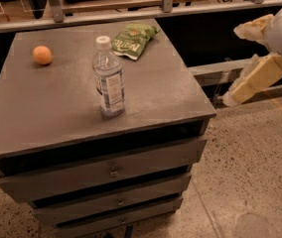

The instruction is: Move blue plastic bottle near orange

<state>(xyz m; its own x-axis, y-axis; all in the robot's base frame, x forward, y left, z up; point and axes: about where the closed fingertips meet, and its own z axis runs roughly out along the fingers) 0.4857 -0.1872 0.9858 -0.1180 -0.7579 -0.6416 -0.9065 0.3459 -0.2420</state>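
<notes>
The orange [42, 55] is sitting near the far left corner of the bench [41, 118], alone on bare grey surface, so there is free space on every side of it for a bottle to be set down. Further right, the blue plastic bottle [109, 78] is standing upright around the middle of the top, cap on, well apart from the orange; nothing is touching it, and it is resting on its own base. Behind it and slightly right, a green snack bag [133, 39] is lying flat near the back edge, out of the straight path between bottle and fruit. At the far right, the pincer [233, 66] is hanging off the bench, over the floor beside its right edge, spread open and holding nothing. Judging by that, the reach toward the bottle is already under way, and the open jaws are suiting a side grasp of its body.
</notes>
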